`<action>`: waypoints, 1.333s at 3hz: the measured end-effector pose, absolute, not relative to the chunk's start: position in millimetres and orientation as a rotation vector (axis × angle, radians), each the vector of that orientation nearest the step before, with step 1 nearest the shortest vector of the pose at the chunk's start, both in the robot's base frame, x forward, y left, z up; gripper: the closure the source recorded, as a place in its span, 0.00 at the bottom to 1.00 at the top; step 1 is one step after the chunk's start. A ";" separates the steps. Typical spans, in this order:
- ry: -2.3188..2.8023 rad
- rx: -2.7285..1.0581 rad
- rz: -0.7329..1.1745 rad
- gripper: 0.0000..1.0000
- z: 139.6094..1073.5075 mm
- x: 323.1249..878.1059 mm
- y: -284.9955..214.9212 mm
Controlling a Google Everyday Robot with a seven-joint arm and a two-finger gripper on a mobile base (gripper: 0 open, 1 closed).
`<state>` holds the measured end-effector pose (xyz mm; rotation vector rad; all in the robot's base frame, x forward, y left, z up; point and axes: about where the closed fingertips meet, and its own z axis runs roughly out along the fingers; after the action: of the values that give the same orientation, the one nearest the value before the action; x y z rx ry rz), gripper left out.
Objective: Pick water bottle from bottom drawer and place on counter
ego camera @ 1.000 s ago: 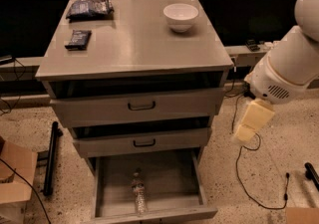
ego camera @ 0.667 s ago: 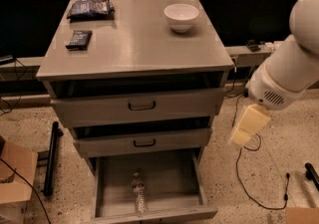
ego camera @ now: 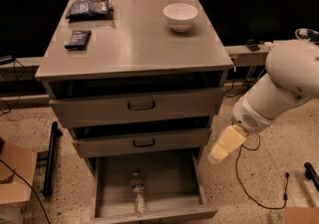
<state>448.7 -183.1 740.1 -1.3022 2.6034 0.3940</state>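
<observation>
Lying lengthwise left of centre in the drawer (ego camera: 172,180), close to its front wall, is the bottle (ego camera: 138,196). It looks light, thin-walled and slick, likely to roll, so I'd grip across the ribbed middle. Bare floor flanks it, but the middle drawer overhangs the drawer's rear. Right of the drawer, outside its side wall and higher, hangs the gripper (ego camera: 219,154); open or closed, I cannot tell. The counter (ego camera: 134,44) sits well above the drawer.
</observation>
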 end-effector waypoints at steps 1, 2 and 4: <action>2.625 -1.212 0.530 0.00 697.2 447.2 -170.5; 2.623 -1.118 0.689 0.00 650.3 445.7 -150.4; 2.652 -1.028 0.767 0.00 618.7 457.7 -143.6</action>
<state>457.7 -143.6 618.7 -1.0277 2.6516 0.7668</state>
